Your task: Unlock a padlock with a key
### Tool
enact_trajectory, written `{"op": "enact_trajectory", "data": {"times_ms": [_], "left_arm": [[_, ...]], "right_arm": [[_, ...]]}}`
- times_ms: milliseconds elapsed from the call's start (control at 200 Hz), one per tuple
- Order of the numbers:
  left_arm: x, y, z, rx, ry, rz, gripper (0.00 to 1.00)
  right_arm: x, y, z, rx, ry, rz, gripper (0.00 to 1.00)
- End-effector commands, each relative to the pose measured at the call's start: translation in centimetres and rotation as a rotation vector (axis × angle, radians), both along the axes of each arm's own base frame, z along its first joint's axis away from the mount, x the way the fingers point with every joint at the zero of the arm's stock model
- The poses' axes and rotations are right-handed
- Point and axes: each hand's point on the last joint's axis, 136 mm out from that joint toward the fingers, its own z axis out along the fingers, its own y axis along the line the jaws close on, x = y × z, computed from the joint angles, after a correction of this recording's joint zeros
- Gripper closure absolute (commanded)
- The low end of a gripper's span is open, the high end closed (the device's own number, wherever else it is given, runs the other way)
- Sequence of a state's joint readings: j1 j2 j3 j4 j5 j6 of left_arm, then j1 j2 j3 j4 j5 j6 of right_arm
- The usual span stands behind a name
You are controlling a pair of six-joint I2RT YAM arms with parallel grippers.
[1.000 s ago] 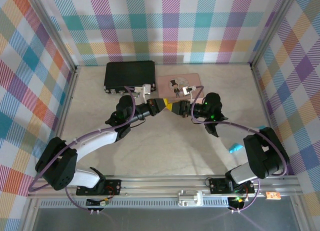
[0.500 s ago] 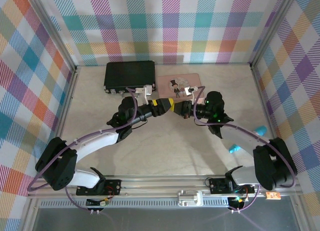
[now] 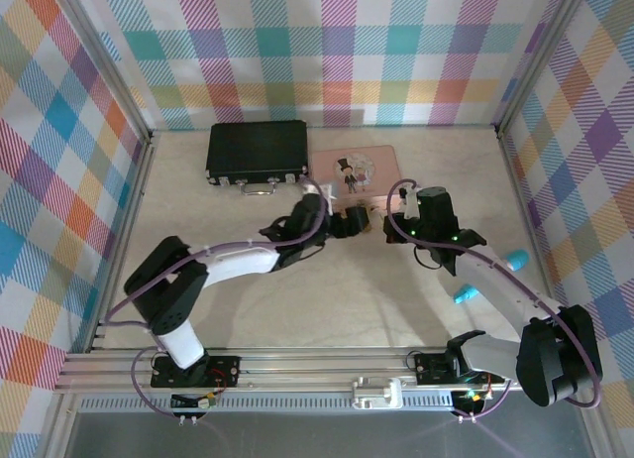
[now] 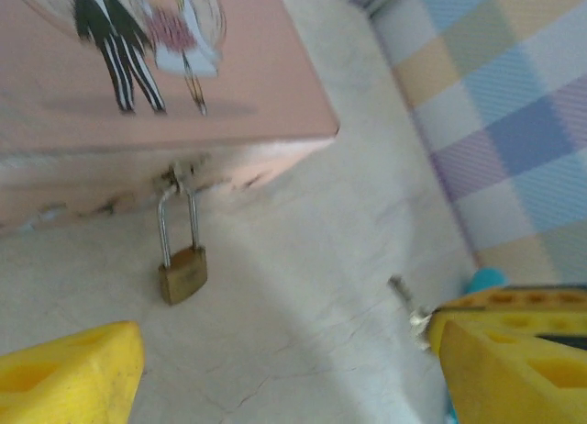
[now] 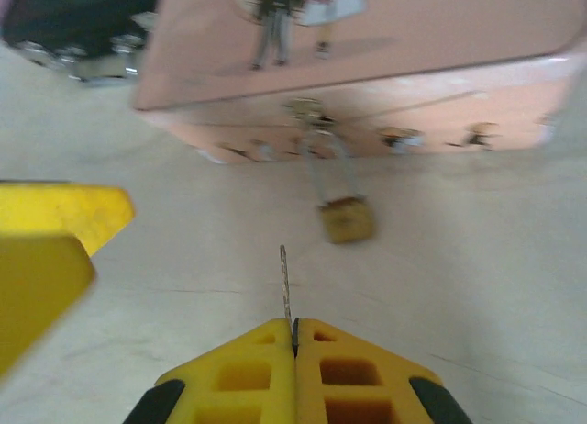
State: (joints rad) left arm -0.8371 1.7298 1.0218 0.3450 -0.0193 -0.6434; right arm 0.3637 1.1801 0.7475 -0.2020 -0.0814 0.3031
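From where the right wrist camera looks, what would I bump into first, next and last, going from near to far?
right end effector → key poking out of it → padlock → pink tin

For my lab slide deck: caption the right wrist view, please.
The right gripper, shut on the key, aims it at the padlock on the pink tin's clasp.

left arm (image 3: 236, 266) & right arm (image 3: 500, 283): white shells on the long links, black joint blocks, black bases. a thin purple cable (image 3: 129, 304) loops along each arm. small green light (image 3: 411, 230) near the right wrist. left tool (image 3: 349, 220) & right tool (image 5: 293, 330): yellow wedge-shaped fingers (image 5: 261, 378) w/ rectangular moulded pockets, black behind.
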Motion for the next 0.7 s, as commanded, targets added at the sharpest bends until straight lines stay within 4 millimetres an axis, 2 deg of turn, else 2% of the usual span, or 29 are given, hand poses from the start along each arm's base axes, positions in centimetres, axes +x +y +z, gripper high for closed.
{"op": "enact_trajectory", "data": {"times_ms": [0, 205, 290, 480, 695], "left_arm": [[1.3, -0.2, -1.9, 0.149, -0.013, 0.077, 0.16], [2.9, -1.5, -6.6, 0.257, 0.058, 0.137, 0.16], [3.7, -1.9, -8.0, 0.272, 0.067, 0.161, 0.16], [4.8, -3.3, -9.3, 0.270, 0.037, 0.149, 0.20], [5.3, -4.3, -11.5, 0.255, 0.042, 0.123, 0.29]], "right_arm": [[0.5, -3.2, 1.4, -0.160, -0.060, -0.068, 1.00], [0.4, -4.8, 1.7, -0.167, -0.063, -0.098, 1.00], [0.4, -5.3, 1.9, -0.163, -0.073, -0.109, 1.00], [-0.3, -4.7, 3.0, -0.015, -0.083, -0.074, 1.00], [-0.4, -4.5, 3.2, 0.008, -0.087, -0.064, 1.00]]}}
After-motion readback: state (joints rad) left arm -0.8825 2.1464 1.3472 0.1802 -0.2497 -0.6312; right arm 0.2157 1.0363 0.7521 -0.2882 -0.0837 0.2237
